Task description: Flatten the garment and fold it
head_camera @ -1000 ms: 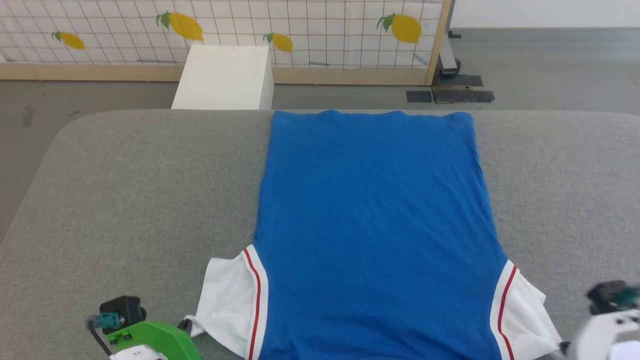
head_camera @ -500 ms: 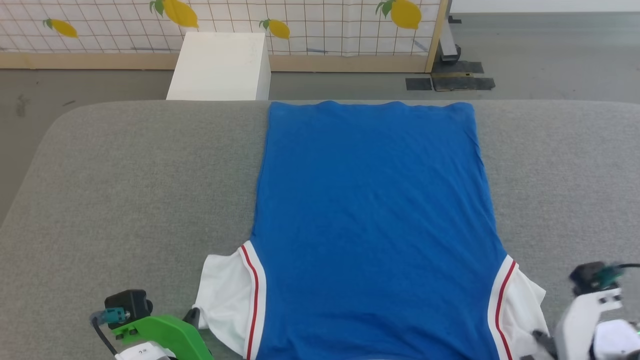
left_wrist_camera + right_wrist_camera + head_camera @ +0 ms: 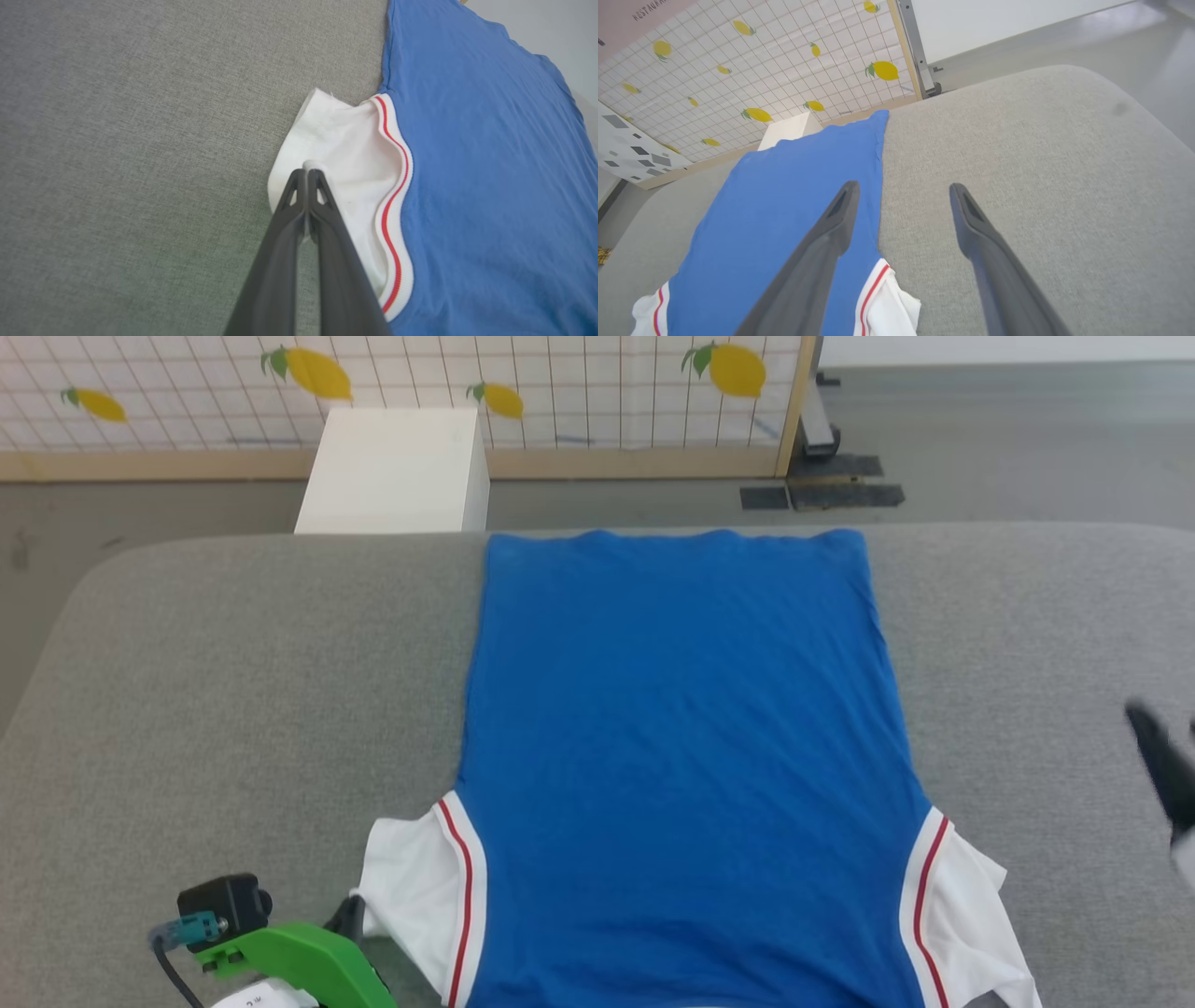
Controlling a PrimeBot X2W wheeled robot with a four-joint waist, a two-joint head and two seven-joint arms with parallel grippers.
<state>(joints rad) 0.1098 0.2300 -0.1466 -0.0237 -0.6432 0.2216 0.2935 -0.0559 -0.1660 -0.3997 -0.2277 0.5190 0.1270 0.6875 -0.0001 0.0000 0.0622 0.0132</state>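
Blue garment [image 3: 681,756] looked flat, fold-ready: your right hand [image 3: 904,187] had just let go, wide beside it; left hand [image 3: 307,171] pinched its sleeve [image 3: 336,135].

Blue garment [image 3: 681,756] lies flat, ctr frame, on grey counter [image 3: 233,691]; left claw [image 3: 350,922] at white sleeve [image 3: 411,877], lower left; right claw [image 3: 1162,770] blurred, right edge.

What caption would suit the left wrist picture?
Left fingers pinch the white sleeve of a blue garment spread on a grey surface.
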